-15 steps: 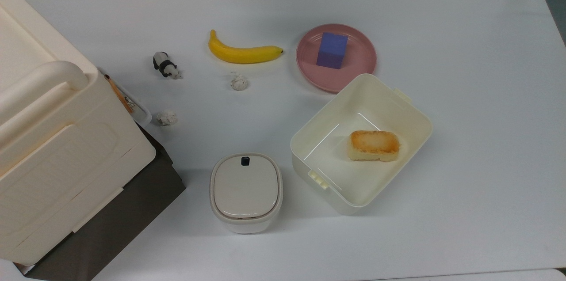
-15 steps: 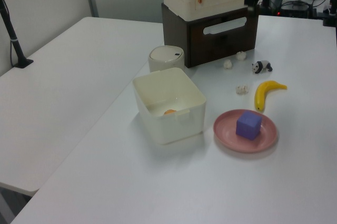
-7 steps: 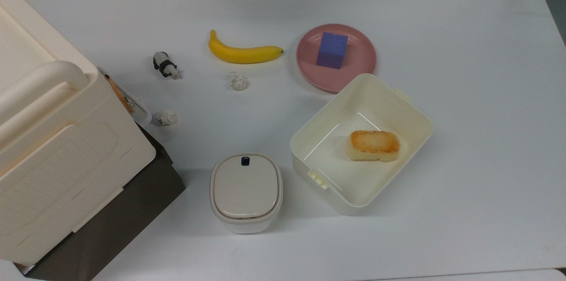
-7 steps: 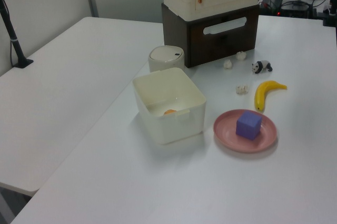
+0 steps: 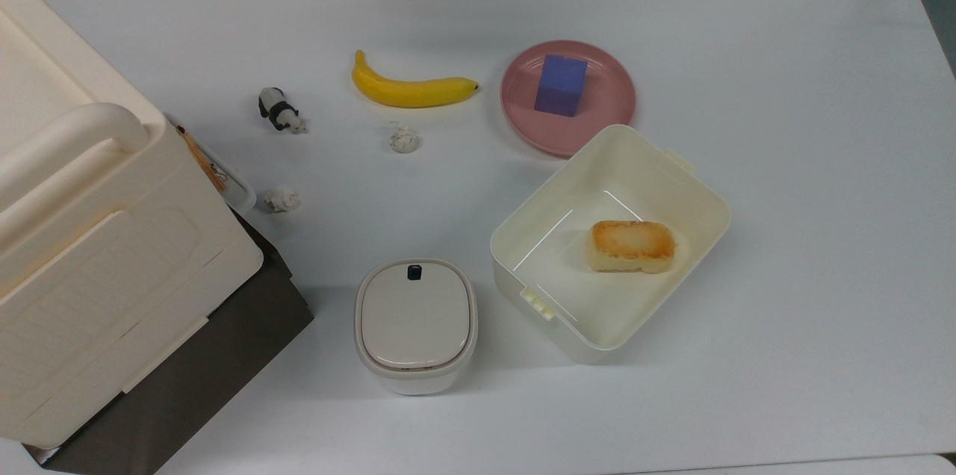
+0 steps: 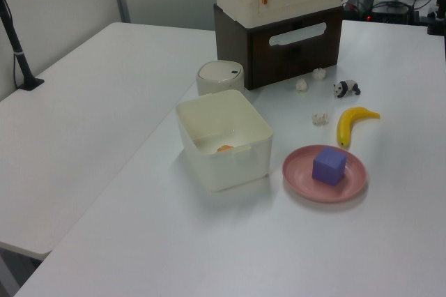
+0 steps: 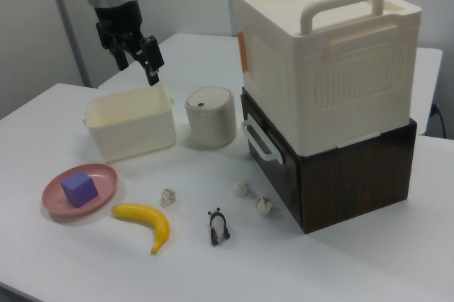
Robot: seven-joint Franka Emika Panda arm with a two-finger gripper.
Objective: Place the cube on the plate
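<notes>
The blue-purple cube (image 5: 560,84) sits flat on the round pink plate (image 5: 609,98), slightly toward the top view's left of the plate's middle. The left view has the cube (image 6: 329,166) on the plate (image 6: 301,171) too, as does the right view, with the cube (image 7: 79,188) and plate (image 7: 103,178) at the table's near left. My gripper (image 7: 140,71) hangs high in the air in the right view, above and behind the cream tub, well apart from the plate. Its two dark fingers (image 7: 152,68) stand open with nothing between them.
A cream rectangular tub (image 5: 694,195) holding a golden-brown bread piece (image 5: 632,246) stands right beside the plate. A banana (image 5: 411,89), a panda figure (image 5: 278,110), two crumpled white balls, a lidded round bin (image 5: 415,324) and a large cream box on a dark stand (image 5: 89,251) occupy the top view's left half.
The dark arm part at the left view's top right has drawn up and back toward the edge. The cube, plate and other objects have not moved.
</notes>
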